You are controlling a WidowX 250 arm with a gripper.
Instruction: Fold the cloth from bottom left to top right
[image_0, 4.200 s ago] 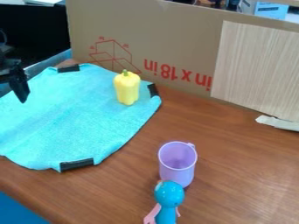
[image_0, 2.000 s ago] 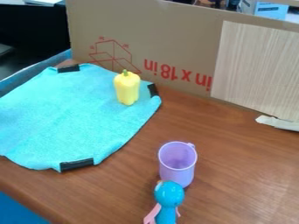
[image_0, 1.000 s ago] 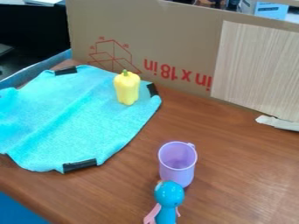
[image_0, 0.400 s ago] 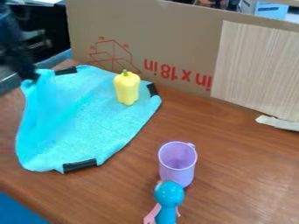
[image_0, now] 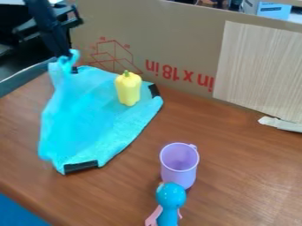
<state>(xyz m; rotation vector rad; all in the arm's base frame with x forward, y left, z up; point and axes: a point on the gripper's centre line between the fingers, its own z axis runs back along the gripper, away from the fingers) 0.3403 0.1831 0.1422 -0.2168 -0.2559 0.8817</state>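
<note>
Black, angular robot arm [image_0: 48, 27].

From my end I see a brown wood-grain bench [image_0: 247, 176], a pale sheen on its right side. Tall cardboard [image_0: 177, 39] with red line markings stands along the back, a light wood-grain panel [image_0: 259, 66] against it. Beyond the top edge sits a blue-and-white box [image_0: 272, 9]; bright blue [image_0: 17, 212] fills my lower left corner.
</note>
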